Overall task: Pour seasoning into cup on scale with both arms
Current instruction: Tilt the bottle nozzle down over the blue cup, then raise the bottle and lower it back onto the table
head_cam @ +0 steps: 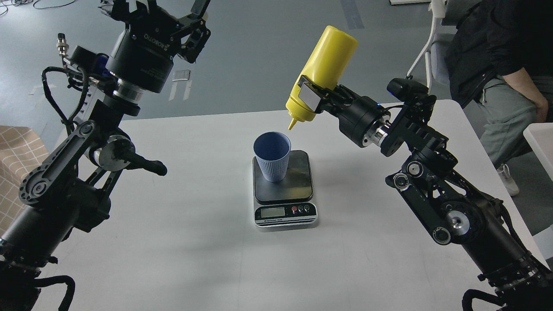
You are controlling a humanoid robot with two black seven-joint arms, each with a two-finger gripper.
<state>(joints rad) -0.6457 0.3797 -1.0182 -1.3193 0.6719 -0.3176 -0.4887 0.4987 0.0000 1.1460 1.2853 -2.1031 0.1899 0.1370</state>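
Your right gripper (312,96) is clamped around the seasoning bottle (322,73), tipped nozzle-down just at 1 o'clock above the cup (271,156). The cup stands upright on the scale (284,185) at table centre. Your left gripper (173,13), raised at 10 o'clock, has fingers spread and empty.

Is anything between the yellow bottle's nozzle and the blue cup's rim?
Nothing: in the head view only bare air separates the seasoning nozzle from the cup; no stream is visible.
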